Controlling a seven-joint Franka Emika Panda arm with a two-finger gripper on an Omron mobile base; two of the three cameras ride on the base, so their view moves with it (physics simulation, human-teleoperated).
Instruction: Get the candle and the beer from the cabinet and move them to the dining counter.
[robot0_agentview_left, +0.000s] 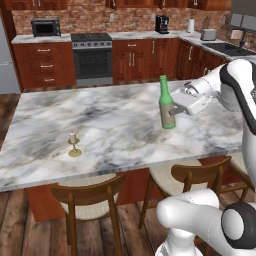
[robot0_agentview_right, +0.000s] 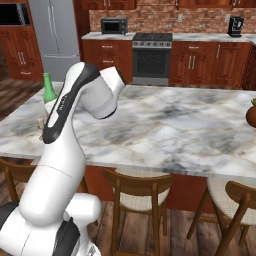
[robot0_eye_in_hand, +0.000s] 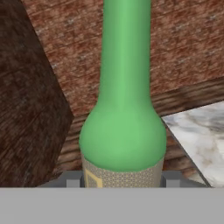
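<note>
In the left base view the pincer (robot0_agentview_left: 176, 111) is pinching the beer (robot0_agentview_left: 166, 105), which is held above the table (robot0_agentview_left: 110, 125), well apart from the candle (robot0_agentview_left: 74, 144); I judge it should be opening only once the base is sitting flat; in the hand view the beer (robot0_eye_in_hand: 124, 109) is standing upright between the fingers (robot0_eye_in_hand: 171, 179), its long axis vertical, neck pointing up.

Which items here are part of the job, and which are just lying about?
Job:
- beer, upright above the dining counter, gripper around its body
- candle, standing on the counter, apart from the beer

Lying about:
- chairs
- stove
- microwave
- coffee machine
- toaster
- fridge
- plant pot
</note>
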